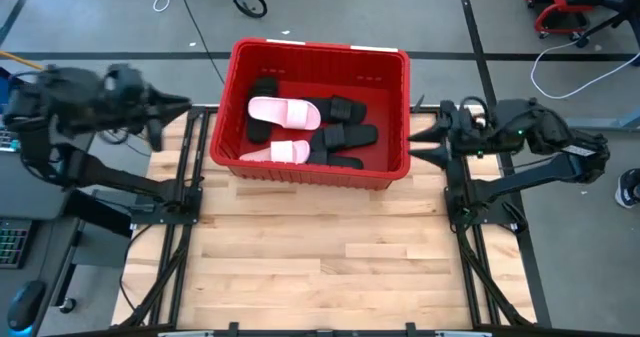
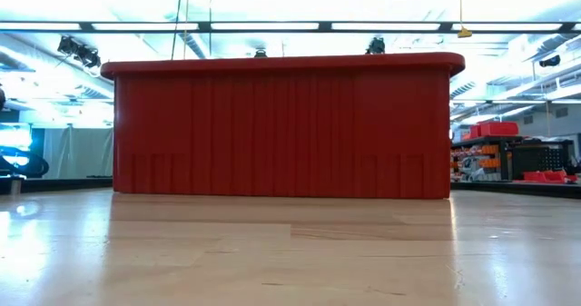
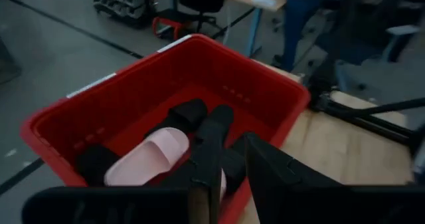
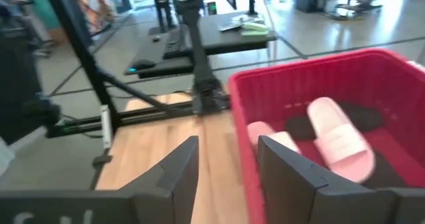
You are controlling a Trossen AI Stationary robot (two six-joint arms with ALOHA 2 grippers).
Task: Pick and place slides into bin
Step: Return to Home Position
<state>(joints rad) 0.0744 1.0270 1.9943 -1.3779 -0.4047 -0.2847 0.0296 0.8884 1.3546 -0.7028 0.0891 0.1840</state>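
Over table (image 1: 320,262) at 9 o'clock edge: left gripper (image 1: 172,113), fingers apart, aimed at bin (image 1: 320,48). At 3 o'clock edge: right gripper (image 1: 418,135), fingers apart too, just beside bin wall. Toward 12 o'clock, between them: bin, with pink and black slides (image 1: 285,112) lying inside.

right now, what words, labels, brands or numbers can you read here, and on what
No text reads clearly.
White stickers on the rim of the large red ribbed plastic bin: too small to read.
Pale marks on the body of the right gripper: cut off, unreadable.
Pink and black slides: no markings show.
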